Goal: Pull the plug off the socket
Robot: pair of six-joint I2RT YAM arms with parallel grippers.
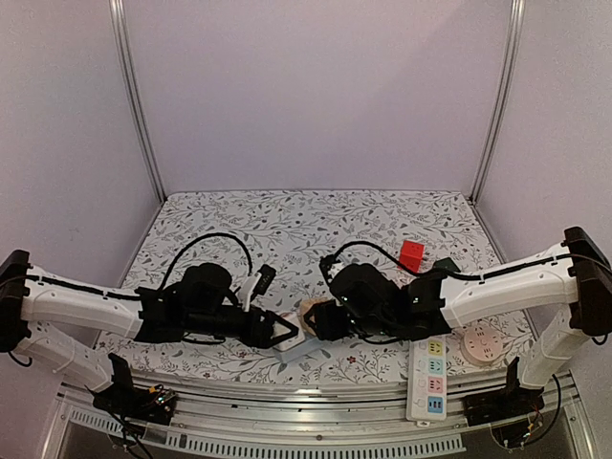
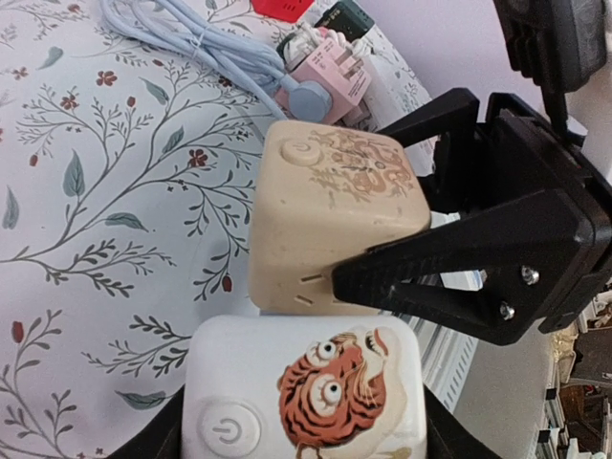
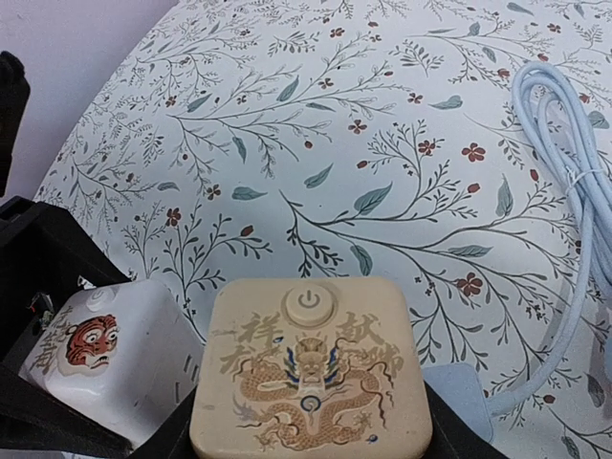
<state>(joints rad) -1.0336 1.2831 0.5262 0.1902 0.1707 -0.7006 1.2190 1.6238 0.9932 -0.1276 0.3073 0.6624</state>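
Abutting beige dragon cube (image 2: 320,206), tiger cube (image 2: 306,397)

The left arm (image 1: 72,295) and right arm (image 1: 502,279) share one build: white shells on the long links, black joints and black wrist housings. Thin black cables (image 1: 206,239) loop off the wrists. The right arm's fingers (image 2: 459,287) are black triangular plastic, with two silver screws near the base.
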